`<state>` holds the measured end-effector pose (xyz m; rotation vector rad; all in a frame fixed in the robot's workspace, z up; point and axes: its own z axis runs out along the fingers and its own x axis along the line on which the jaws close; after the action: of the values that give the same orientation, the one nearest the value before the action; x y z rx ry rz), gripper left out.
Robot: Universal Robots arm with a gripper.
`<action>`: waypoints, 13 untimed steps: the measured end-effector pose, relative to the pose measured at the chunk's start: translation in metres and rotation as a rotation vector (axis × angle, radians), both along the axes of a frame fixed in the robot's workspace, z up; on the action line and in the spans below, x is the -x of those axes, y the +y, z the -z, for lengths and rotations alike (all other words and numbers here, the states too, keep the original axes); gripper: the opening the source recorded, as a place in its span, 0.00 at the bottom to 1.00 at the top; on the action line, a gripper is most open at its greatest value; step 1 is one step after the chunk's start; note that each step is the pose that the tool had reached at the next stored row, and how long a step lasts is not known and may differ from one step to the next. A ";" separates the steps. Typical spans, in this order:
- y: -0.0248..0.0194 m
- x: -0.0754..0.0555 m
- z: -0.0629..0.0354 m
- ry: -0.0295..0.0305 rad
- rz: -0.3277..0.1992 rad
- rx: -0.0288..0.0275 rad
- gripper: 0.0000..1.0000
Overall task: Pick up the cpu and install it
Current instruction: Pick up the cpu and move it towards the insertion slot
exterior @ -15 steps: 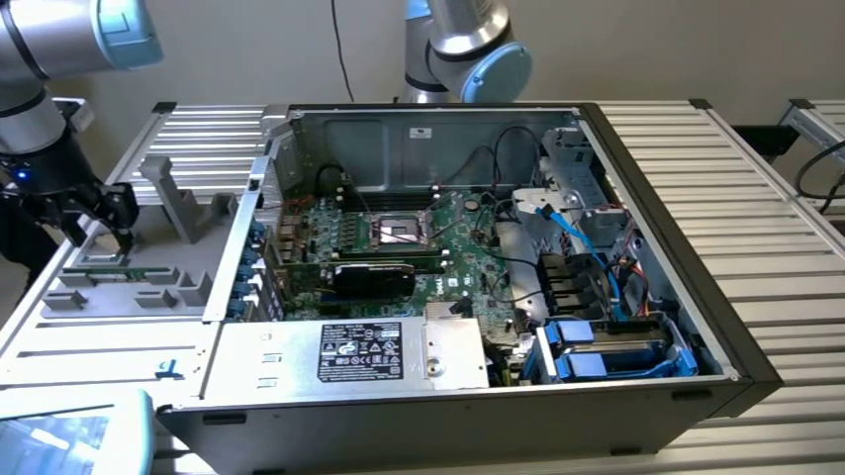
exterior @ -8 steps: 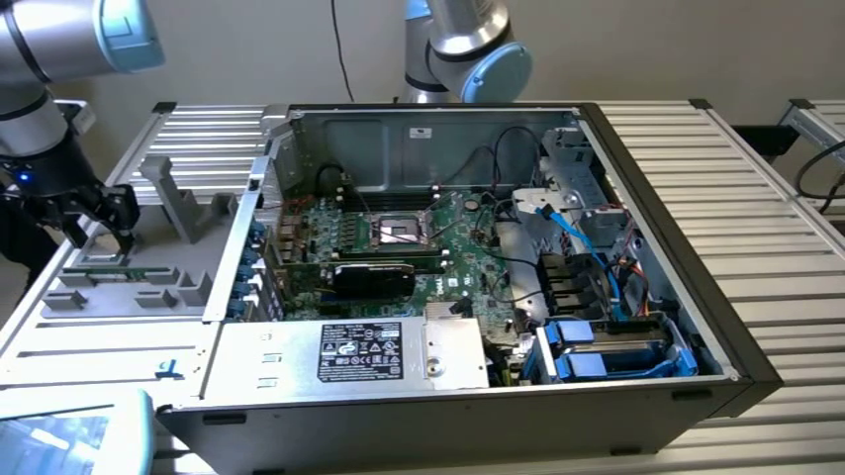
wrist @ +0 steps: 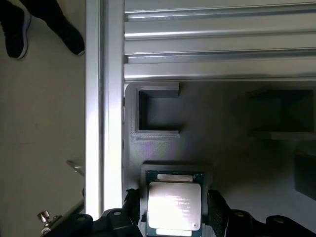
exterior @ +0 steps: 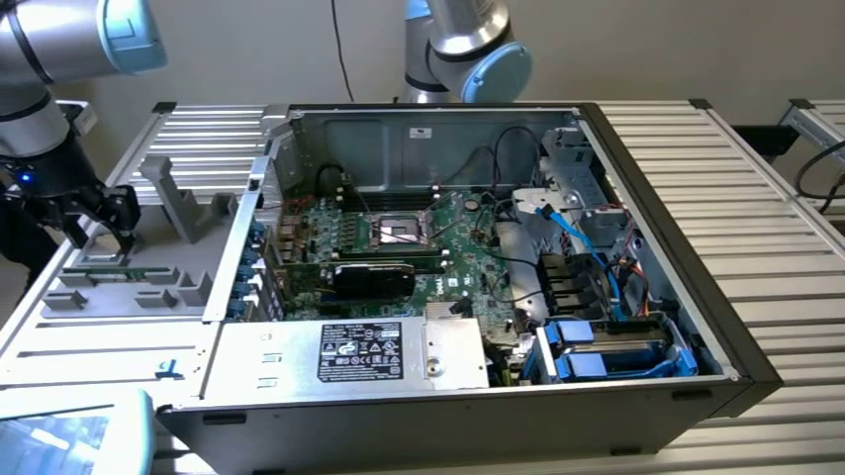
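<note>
A slatted metal table [exterior: 739, 178] carries an open computer case [exterior: 660, 391] that lies on its side with its inside facing up. At the exterior view's left the robot arm [exterior: 40, 119] reaches down over the table's edge. A second arm's blue-capped joint [exterior: 496, 69] stands behind the case. Inside the case a green main board [exterior: 456, 247] lies flat, with a silver labelled box [exterior: 350, 353] along the near side. Blue cables [exterior: 568, 233] run toward the bays on the exterior view's right. Beside the case, on the exterior view's left, a grey plastic tray [exterior: 133, 292] with several pockets sits on the slats, and the claw [exterior: 102, 237] hangs right over the end of it farthest from the case. In the wrist view the claw [wrist: 174, 217] stands wide open and grips nothing. One of its dark fingers [wrist: 132, 210] is on each side of the cpu [wrist: 174, 203], close beside it, though whether they touch it I cannot tell. The cpu lies flat with its silver top up in its own recess of the tray, well apart from the case. A square pocket [wrist: 158, 111] in the same tray lies near it. Near the middle of the main board sits the silver socket frame [exterior: 400, 233]. Past the table's rail, a person's dark shoes [wrist: 69, 34] stand on the floor.
</note>
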<state>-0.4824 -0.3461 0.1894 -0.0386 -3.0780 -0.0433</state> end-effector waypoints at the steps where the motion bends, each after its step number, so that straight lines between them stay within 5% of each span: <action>1: 0.0000 0.000 0.0003 -0.0001 0.000 0.0000 0.66; 13: 0.0000 0.000 0.0015 -0.0027 -0.001 0.0013 0.66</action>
<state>-0.4821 -0.3461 0.1879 -0.0367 -3.0808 -0.0413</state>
